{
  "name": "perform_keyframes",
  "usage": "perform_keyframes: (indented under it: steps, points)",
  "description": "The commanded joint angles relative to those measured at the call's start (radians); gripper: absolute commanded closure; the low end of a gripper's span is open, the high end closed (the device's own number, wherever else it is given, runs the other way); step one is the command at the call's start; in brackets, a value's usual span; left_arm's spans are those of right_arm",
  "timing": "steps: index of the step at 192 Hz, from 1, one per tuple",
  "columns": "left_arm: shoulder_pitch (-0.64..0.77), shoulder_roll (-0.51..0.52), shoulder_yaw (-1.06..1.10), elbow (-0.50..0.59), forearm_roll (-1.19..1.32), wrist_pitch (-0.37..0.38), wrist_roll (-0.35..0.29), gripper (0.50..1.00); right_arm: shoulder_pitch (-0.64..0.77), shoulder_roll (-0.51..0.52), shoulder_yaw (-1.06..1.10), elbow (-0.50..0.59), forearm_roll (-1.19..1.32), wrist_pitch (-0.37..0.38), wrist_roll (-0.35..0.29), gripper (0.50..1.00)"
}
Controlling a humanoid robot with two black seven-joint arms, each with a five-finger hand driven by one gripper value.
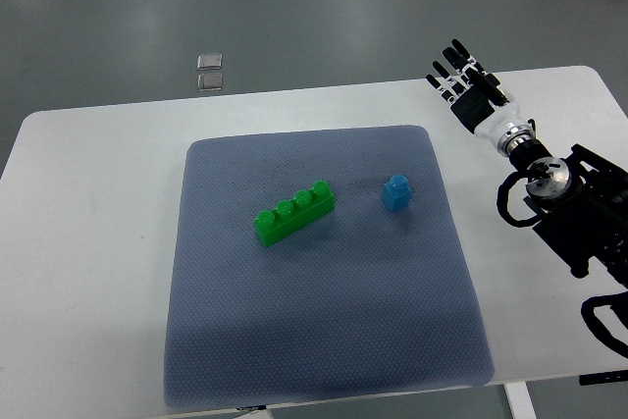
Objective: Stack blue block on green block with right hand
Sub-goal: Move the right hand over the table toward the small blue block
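Observation:
A long green block (293,212) with a row of studs lies slanted near the middle of the grey-blue mat (324,340). A small blue block (396,192) stands upright on the mat, a short way to the right of the green one and apart from it. My right hand (460,74) is over the white table beyond the mat's far right corner, well away from both blocks. Its black fingers are stretched out straight and spread, holding nothing. The right arm (559,193) comes in from the right edge. No left arm shows.
The mat lies on a white table (88,242) whose far edge runs just behind the hand. Two small clear squares (209,71) lie on the grey floor beyond the table.

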Motion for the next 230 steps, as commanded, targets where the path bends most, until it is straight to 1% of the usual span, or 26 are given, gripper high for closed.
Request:
perform_keyframes:
  steps: [1, 75, 102, 132, 138, 148, 149, 157, 167, 168, 180, 189, 190, 198, 213, 230]
  points:
    - [-0.001, 0.0, 0.0, -0.002, 0.0, -0.002, 0.001, 0.5, 0.0, 0.0, 0.0, 0.0, 0.0, 0.003, 0.0, 0.566]
    - [-0.012, 0.0, -0.002, -0.003, 0.0, -0.005, 0.001, 0.5, 0.012, -0.003, -0.008, 0.002, -0.008, 0.006, 0.001, 0.568]
    - [-0.012, 0.0, 0.001, -0.005, 0.0, -0.005, 0.001, 0.5, 0.07, -0.018, -0.074, 0.002, -0.147, 0.017, 0.008, 0.572]
    - [-0.012, 0.0, 0.001, -0.003, 0.0, -0.005, 0.001, 0.5, 0.165, -0.092, -0.098, 0.003, -0.297, 0.039, 0.006, 0.572]
    - [-0.012, 0.0, 0.001, -0.003, 0.0, -0.005, 0.001, 0.5, 0.188, -0.101, -0.107, 0.003, -0.337, 0.043, 0.006, 0.572]
    - [-0.012, 0.0, 0.001, -0.003, 0.0, -0.005, 0.001, 0.5, 0.188, -0.101, -0.107, 0.003, -0.337, 0.043, 0.006, 0.572]
    - [-0.012, 0.0, 0.001, -0.005, 0.0, -0.005, 0.001, 0.5, 0.228, -0.119, -0.127, 0.003, -0.401, 0.057, 0.006, 0.572]
    - [-0.012, 0.0, 0.001, -0.005, 0.0, -0.005, 0.001, 0.5, 0.256, -0.137, -0.147, 0.003, -0.442, 0.059, 0.008, 0.57]
    - [-0.012, 0.0, 0.001, -0.005, 0.0, -0.005, 0.001, 0.5, 0.256, -0.137, -0.147, 0.003, -0.442, 0.059, 0.008, 0.57]
    - [-0.012, 0.0, 0.001, -0.005, 0.0, -0.005, 0.001, 0.5, 0.291, -0.149, -0.181, 0.005, -0.478, 0.059, 0.008, 0.568]
    - [-0.012, 0.0, 0.001, -0.003, 0.0, -0.005, 0.001, 0.5, 0.34, -0.158, -0.258, 0.006, -0.532, 0.059, 0.0, 0.568]
    - [-0.012, 0.0, 0.001, -0.003, 0.0, -0.005, 0.001, 0.5, 0.34, -0.158, -0.258, 0.006, -0.532, 0.059, 0.0, 0.568]
    - [-0.012, 0.0, 0.001, -0.003, 0.0, -0.005, 0.001, 0.5, 0.384, -0.164, -0.352, 0.009, -0.591, 0.059, -0.005, 0.568]
    - [-0.012, 0.0, 0.001, -0.003, 0.0, -0.005, 0.001, 0.5, 0.409, -0.175, -0.419, 0.015, -0.624, 0.059, -0.005, 0.568]
    - [-0.012, 0.0, 0.001, -0.005, 0.0, -0.005, 0.001, 0.5, 0.46, -0.216, -0.584, 0.086, -0.69, 0.059, -0.012, 0.568]
    - [-0.012, 0.0, 0.001, -0.003, 0.0, -0.005, 0.001, 0.5, 0.529, -0.224, -0.718, 0.14, -0.73, 0.059, -0.017, 0.568]
